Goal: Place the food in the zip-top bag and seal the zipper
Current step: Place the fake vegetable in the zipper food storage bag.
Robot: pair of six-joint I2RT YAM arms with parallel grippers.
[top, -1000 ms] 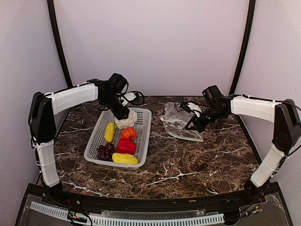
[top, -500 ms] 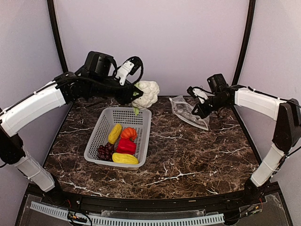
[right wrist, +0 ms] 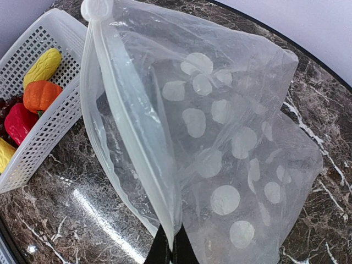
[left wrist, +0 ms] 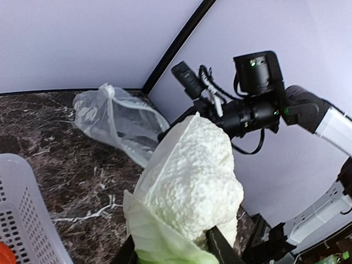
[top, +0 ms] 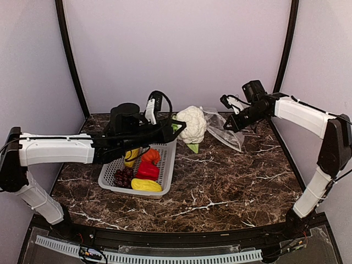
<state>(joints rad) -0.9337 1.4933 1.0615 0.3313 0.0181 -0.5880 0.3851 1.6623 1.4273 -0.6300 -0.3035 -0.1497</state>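
Observation:
My left gripper (top: 177, 130) is shut on the white cauliflower (top: 191, 124) and holds it in the air just right of the basket, close to the bag; it fills the lower middle of the left wrist view (left wrist: 192, 181). My right gripper (top: 230, 123) is shut on the mouth edge of the clear zip-top bag (top: 223, 131) with white dots (right wrist: 220, 148), lifting it off the table at the back right. The zipper strip (right wrist: 129, 132) runs up from my fingertips. The pumpkin (top: 150, 155), red pepper (top: 147, 170), yellow pieces (top: 146, 185) and grapes (top: 122, 177) lie in the basket.
The grey perforated basket (top: 168, 159) stands left of centre on the dark marble table (top: 231, 187). Purple walls and black frame posts close in the back and sides. The basket's corner also shows in the right wrist view (right wrist: 52, 126).
My left arm has swung right, carrying the cauliflower from above the basket's back edge to beside the bag. My right gripper has raised the bag slightly.

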